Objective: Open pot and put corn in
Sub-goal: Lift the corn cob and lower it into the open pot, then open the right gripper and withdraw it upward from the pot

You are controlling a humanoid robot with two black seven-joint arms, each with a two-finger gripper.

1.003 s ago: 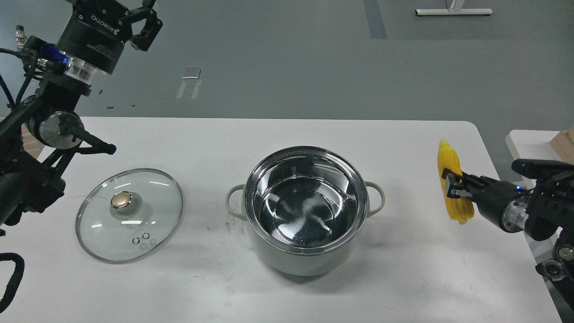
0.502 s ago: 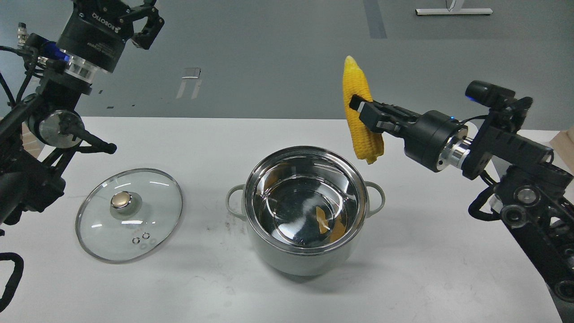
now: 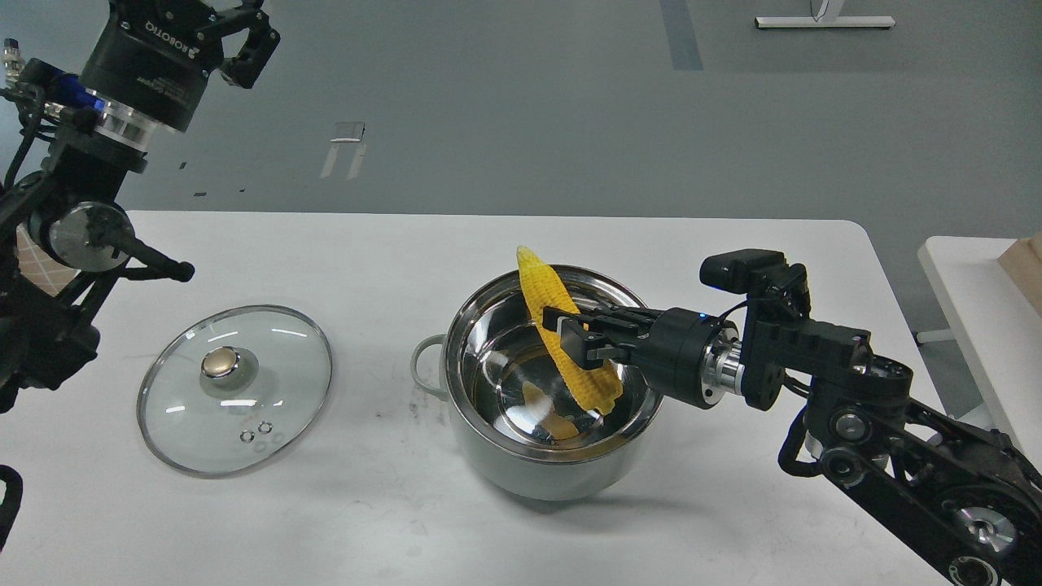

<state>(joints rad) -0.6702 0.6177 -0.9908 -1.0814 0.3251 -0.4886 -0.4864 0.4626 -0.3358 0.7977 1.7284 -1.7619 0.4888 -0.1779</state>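
Note:
The grey-green pot [image 3: 496,468] stands open at the middle of the white table, its shiny steel inside showing. My right gripper [image 3: 575,334] is shut on the yellow corn [image 3: 562,338] and holds it tilted over the pot's mouth, thick end down inside the rim and tapered tip up at the far rim. The corn's reflection shows on the pot's floor. My left gripper [image 3: 244,37] is raised at the top left, far from the pot, open and empty.
The round glass lid [image 3: 234,389] with a gold knob lies flat on the table left of the pot. The table's right edge [image 3: 887,285] is near my right arm. A second pale table [image 3: 977,285] stands at the far right.
My right gripper has carried the corn from the table's right side up, then left and down to the pot's mouth. My left arm has shifted slightly left.

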